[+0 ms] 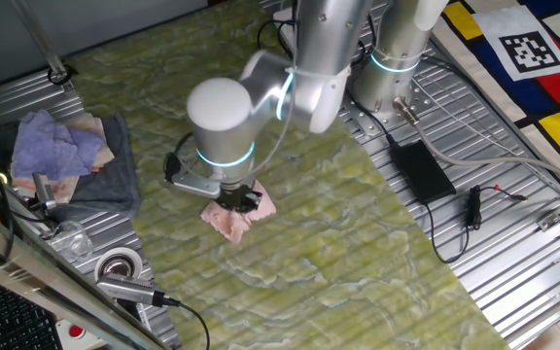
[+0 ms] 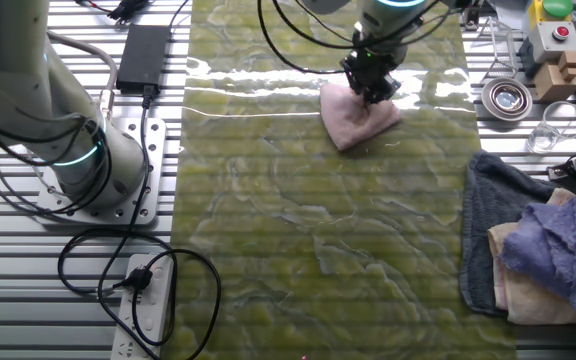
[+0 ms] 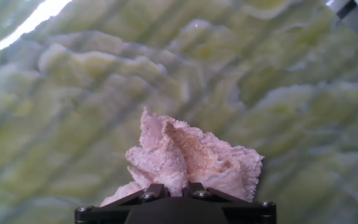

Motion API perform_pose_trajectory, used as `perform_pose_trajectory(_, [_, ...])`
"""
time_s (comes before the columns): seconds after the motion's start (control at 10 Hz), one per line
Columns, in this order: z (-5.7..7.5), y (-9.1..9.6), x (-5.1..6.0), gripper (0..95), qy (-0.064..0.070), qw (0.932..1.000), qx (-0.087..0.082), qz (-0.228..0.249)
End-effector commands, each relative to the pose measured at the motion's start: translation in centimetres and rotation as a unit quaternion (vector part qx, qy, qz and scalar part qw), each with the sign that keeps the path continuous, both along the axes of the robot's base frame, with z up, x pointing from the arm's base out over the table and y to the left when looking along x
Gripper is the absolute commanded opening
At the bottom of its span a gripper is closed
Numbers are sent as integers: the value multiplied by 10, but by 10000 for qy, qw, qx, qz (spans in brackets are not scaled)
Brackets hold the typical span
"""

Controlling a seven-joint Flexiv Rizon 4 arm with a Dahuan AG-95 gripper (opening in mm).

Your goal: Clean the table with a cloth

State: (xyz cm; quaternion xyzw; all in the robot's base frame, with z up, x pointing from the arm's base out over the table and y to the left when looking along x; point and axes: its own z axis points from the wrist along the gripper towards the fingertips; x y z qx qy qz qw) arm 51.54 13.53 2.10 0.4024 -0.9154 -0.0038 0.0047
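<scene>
1. While the arm's white elbow joint (image 1: 222,117) looms over the middle of the scene, the black gripper (image 1: 238,198) points straight down onto the pink cloth (image 1: 233,220), which lies crumpled on the yellow-green marbled table (image 1: 377,253).

2. Seen from the other fixed view, the gripper (image 2: 372,88) meets the upper edge of the cloth (image 2: 353,120) — the rag spreads out below it in a rough wedge, flat against the table (image 2: 298,250) near the far end, between two bright streaks of glare.

3. Up close in the hand view, the cloth (image 3: 185,158) bunches into a fluffy ridge right at the black finger mount (image 3: 176,208); the fingertips are buried in the fabric, closed on a pinch of it, and the table (image 3: 92,93) blurs away behind.

4. Off to one side sits a pile of spare linen — a lavender cloth (image 1: 56,144) heaped on a dark grey towel (image 1: 115,180), straddling the table edge and the ribbed metal panel (image 1: 513,262).

5. On the far panel, a black power brick (image 1: 421,167) lies beside the arm's base (image 1: 397,58); a round metal bowl (image 1: 118,264) rests near the front corner.
</scene>
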Motion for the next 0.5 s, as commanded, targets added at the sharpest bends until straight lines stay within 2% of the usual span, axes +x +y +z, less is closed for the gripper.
perform_pose_trajectory(0.1, [-1,-5,-2,0,-21,10000,16,9])
perform_pose_trajectory(0.3, [-1,-11,-5,0,23,10000,28,-18])
perform_pose_trajectory(0.5, [-2,-12,-8,0,155,9998,11,-135])
